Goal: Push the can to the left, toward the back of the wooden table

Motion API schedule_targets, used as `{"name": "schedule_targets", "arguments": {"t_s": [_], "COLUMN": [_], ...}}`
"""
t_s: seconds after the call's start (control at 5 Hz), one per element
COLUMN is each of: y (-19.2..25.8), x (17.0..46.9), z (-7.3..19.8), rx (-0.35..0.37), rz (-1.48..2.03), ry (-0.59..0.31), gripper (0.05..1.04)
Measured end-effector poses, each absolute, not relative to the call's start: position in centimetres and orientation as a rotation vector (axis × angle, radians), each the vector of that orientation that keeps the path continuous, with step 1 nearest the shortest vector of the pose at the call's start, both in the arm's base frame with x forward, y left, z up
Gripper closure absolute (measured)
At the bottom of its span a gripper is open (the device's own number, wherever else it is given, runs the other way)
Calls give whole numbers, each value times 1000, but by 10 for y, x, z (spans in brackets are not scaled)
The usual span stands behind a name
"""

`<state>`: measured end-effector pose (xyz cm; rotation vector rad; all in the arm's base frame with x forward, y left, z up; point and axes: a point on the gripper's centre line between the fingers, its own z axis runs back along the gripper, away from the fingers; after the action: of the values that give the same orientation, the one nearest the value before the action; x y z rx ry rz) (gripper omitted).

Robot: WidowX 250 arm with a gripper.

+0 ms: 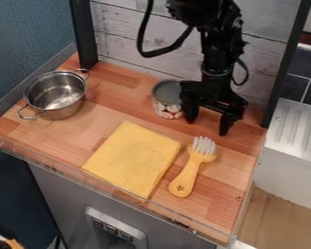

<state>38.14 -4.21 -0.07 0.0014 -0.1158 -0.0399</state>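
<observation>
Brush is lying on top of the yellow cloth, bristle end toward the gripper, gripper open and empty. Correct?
Not on top: camera view shows the brush on the wooden counter, beside the yellow cloth. Bristle end toward the gripper, gripper open and empty: fine.

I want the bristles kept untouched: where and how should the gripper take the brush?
Probably by the slim middle of the brush's handle, from above, the gripper closing across its width. The handle is long and narrow, the bristles sit at the other end, and the yellow cloth lies alongside.

No readable text or labels.
</observation>
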Motion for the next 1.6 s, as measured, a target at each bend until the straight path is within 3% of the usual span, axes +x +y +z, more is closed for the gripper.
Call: {"name": "schedule_targets", "arguments": {"t_s": [0.4, 1.0, 1.2, 1.6], "y": [-3, 48, 50, 1], "x": [373, 370, 369, 376], "z": [17, 15, 13, 28], "rx": [28, 31, 22, -22], "rz": [50, 162, 168, -3], "ry": [-162, -177, -171, -128], "gripper": [84, 84, 84, 84]}}
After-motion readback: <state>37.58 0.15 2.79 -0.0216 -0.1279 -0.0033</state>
